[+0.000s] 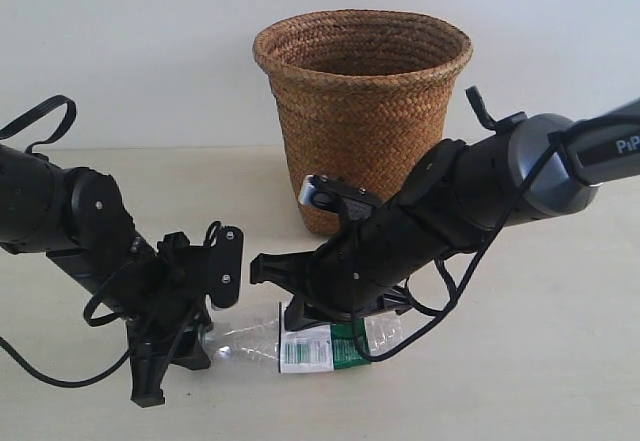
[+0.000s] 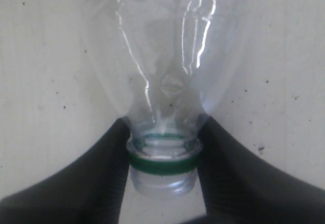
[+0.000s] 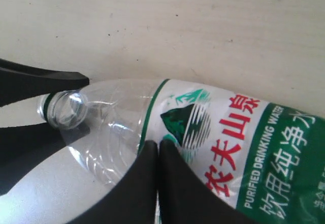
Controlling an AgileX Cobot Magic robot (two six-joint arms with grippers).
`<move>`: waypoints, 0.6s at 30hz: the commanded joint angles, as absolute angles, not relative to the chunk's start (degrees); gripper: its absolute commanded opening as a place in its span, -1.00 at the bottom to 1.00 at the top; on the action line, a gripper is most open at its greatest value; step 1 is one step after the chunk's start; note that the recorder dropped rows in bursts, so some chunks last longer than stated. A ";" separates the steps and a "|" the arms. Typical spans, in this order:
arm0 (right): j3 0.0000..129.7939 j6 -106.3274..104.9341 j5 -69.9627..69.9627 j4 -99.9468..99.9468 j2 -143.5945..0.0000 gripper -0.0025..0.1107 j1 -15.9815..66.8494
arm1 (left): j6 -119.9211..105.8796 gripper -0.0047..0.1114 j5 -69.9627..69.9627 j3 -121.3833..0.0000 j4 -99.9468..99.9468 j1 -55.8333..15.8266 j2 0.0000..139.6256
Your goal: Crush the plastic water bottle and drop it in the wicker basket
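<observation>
The plastic water bottle point(image 1: 315, 346) lies on its side on the table, clear with a white-and-green label. Its neck carries only a green ring, and the bare threads of the mouth show with no cap on them. My left gripper point(image 2: 163, 165) is shut on the bottle's neck point(image 2: 163, 158), one finger on each side. My right gripper point(image 3: 159, 150) is shut, fingertips together with nothing between them, resting on the bottle point(image 3: 213, 132) at the label's edge. In the exterior view the left gripper point(image 1: 195, 349) and right gripper point(image 1: 298, 319) both stand low over the bottle. The wicker basket point(image 1: 362, 121) is upright behind them.
The beige table point(image 1: 560, 361) runs to a pale wall behind the basket. Black cables hang from both arms, one loop point(image 1: 440, 306) trailing over the bottle's right end. The left gripper's fingers point(image 3: 40, 79) show in the right wrist view.
</observation>
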State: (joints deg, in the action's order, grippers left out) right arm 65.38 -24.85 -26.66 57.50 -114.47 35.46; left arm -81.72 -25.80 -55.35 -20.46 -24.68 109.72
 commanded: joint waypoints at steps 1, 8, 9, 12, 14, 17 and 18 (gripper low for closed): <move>64.71 -24.54 -26.94 56.70 -118.49 -0.96 35.66 | -81.64 -0.85 -26.53 -54.69 -20.07 -25.19 110.96; 64.71 -23.87 -27.72 56.38 -118.48 -0.96 35.66 | -81.64 -0.85 -26.53 -54.69 -20.07 -25.19 110.96; 64.71 -23.60 -27.95 56.38 -118.48 -0.96 35.66 | -81.64 -0.85 -26.53 -54.69 -20.07 -25.19 110.96; 64.71 -23.43 -28.82 56.25 -118.48 -0.96 35.66 | -81.64 -0.85 -26.53 -54.69 -20.07 -25.19 110.96; 64.71 -23.43 -29.28 56.13 -119.06 -0.96 35.66 | -81.64 -0.85 -26.53 -54.69 -20.07 -25.19 110.96; 64.71 -23.05 -29.07 56.13 -120.65 -0.96 35.66 | -81.64 -0.85 -26.53 -54.69 -20.07 -25.19 110.96; 64.71 -23.42 -28.69 56.13 -120.77 -0.96 35.66 | -81.64 -0.85 -26.53 -54.69 -20.07 -25.19 110.96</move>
State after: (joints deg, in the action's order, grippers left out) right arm 66.11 -23.81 -27.79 57.14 -116.31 35.35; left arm -81.69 -25.80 -55.35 -20.36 -24.68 109.72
